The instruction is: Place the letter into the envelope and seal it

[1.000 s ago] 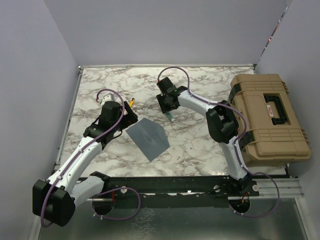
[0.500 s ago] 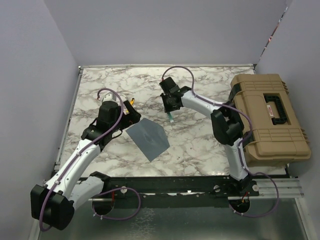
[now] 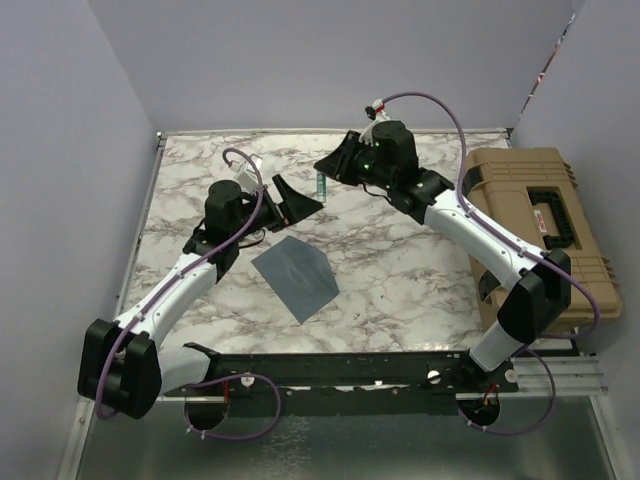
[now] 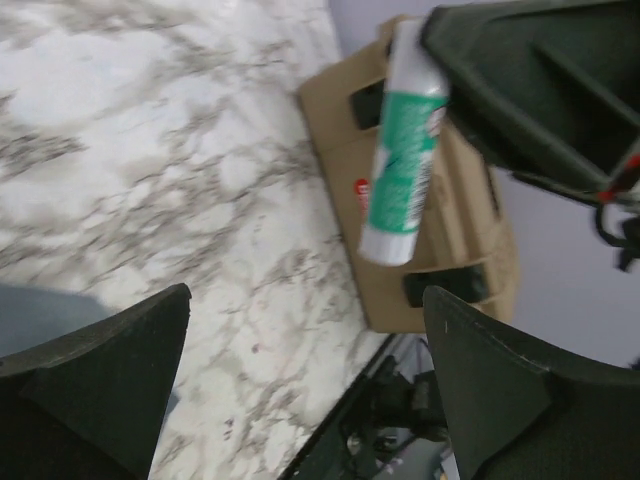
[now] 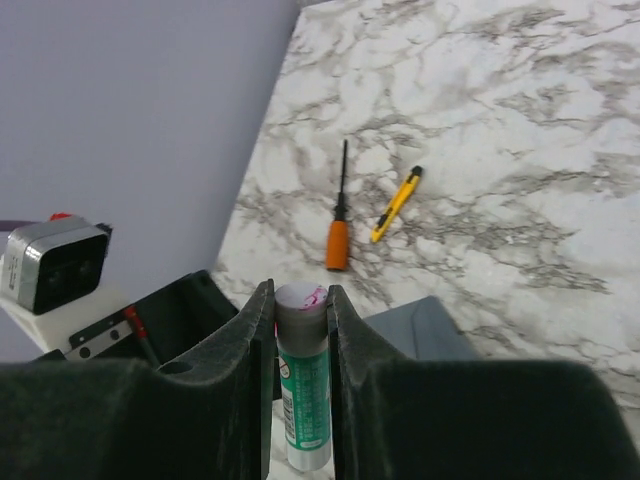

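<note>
Whereas a second ago the right gripper (image 3: 333, 170) hung low over the middle of the bench (image 3: 400, 280) with its jaws narrowing, it now stands lifted toward the far edge, clamped on the glue stick (image 3: 321, 184).

- Left gripper (image 3: 283, 196): jaws at full spread, holding nothing. It has swung up to face the stick.
- Reading: the glue is in hand, so the sealing step is probably next, perhaps with a pass or an uncapping between the two claws.
- Envelope (image 3: 295, 278): one, unmoved, flat on the bench left of centre, toward the near edge.
- Letter: none in view. Whether it is already inside the envelope cannot be told.
- Glue stick: one.
- Tan case (image 3: 540, 240): one, at the right edge.
- Orange screwdriver (image 5: 338, 235): one.
- Yellow tool (image 5: 397, 204): one, just beside the screwdriver.
</note>
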Controlling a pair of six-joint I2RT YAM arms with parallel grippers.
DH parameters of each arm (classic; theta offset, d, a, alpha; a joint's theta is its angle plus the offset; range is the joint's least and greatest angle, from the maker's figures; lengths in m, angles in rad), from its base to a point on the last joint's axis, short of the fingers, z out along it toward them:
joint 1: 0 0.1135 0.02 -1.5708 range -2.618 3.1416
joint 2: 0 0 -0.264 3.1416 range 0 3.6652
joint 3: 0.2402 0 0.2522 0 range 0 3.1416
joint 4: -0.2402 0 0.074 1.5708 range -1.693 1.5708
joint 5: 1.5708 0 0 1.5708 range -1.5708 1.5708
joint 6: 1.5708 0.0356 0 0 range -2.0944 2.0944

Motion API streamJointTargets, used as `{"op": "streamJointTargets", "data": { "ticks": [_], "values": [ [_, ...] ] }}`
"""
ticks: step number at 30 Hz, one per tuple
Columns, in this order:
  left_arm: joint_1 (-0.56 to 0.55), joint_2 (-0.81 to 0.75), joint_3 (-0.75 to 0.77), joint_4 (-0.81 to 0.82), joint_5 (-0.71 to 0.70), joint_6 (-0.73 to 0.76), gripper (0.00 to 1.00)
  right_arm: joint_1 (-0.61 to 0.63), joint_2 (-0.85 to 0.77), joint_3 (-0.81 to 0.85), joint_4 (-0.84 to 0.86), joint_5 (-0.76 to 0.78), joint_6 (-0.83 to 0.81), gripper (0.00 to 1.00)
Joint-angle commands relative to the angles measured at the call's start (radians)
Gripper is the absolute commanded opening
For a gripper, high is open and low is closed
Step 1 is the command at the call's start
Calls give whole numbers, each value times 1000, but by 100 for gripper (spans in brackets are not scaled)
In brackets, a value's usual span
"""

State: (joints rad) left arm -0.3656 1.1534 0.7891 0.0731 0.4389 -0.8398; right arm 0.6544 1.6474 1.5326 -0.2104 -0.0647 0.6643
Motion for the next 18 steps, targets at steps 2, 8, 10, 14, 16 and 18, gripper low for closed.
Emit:
{"op": "streamJointTargets", "data": {
  "ticks": [2,8,10,14,16,18],
  "values": [
    [2,93,5,491,288,-227,99,-1,-14,-77,127,-174,149,20],
    [1,89,0,521,264,-221,94,-2,-21,-88,169,-211,183,20],
    [0,101,1,521,253,-227,80,-2,-19,-76,168,-229,199,20],
    [1,102,5,521,264,-190,43,-3,-12,-48,108,-248,221,20],
    [0,92,8,521,289,-160,29,-3,-20,-55,103,-250,226,20],
    [1,88,12,521,323,-136,14,-4,-31,-69,111,-252,236,20]
  ]
}}
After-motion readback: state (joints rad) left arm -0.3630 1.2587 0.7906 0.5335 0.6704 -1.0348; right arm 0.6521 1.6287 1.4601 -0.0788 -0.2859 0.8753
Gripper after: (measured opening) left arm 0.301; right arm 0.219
